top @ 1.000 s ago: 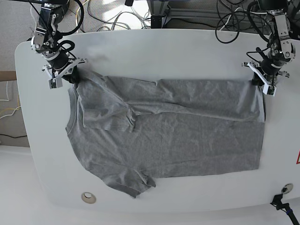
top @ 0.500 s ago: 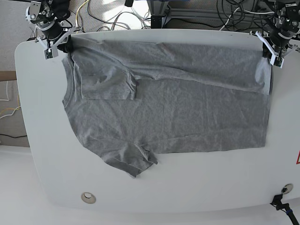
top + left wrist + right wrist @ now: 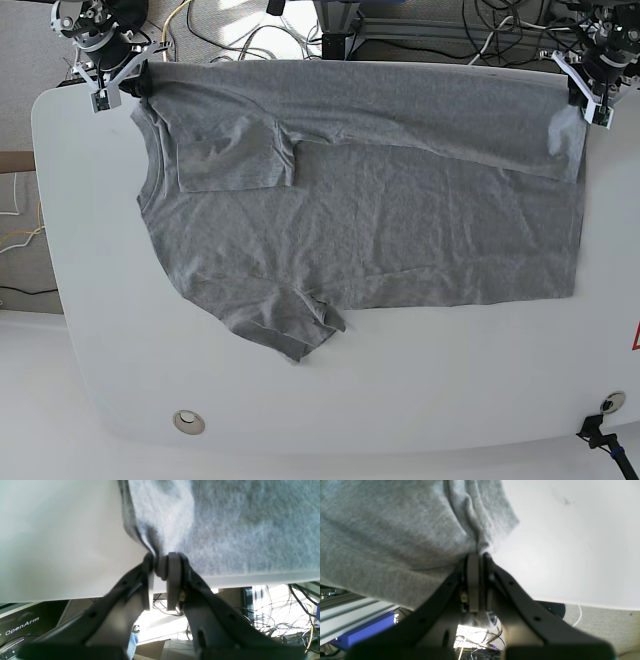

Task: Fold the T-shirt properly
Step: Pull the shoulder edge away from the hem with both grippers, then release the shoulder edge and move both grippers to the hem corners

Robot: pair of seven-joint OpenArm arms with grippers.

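Observation:
The heather-grey T-shirt (image 3: 360, 210) lies spread on the white table (image 3: 330, 390), plain side up, neck to the left, with its far long edge folded over and one sleeve lying on the body. My left gripper (image 3: 583, 88) is shut on the shirt's far right corner; the left wrist view shows cloth (image 3: 225, 525) pinched in the left gripper (image 3: 160, 565). My right gripper (image 3: 130, 82) is shut on the far left corner by the shoulder; in the right wrist view the right gripper (image 3: 477, 557) clamps bunched fabric (image 3: 395, 530). Both corners are at the table's far edge.
Cables (image 3: 250, 40) and a metal frame (image 3: 400, 20) lie behind the table's far edge. A round grommet (image 3: 188, 421) sits in the table near the front left. A small black connector (image 3: 598, 432) is at the front right corner.
Both grippers have pulled the shirt's far edge further back to the table's far edge, stretching it taut. The whole shirt has slid away from the front edge.

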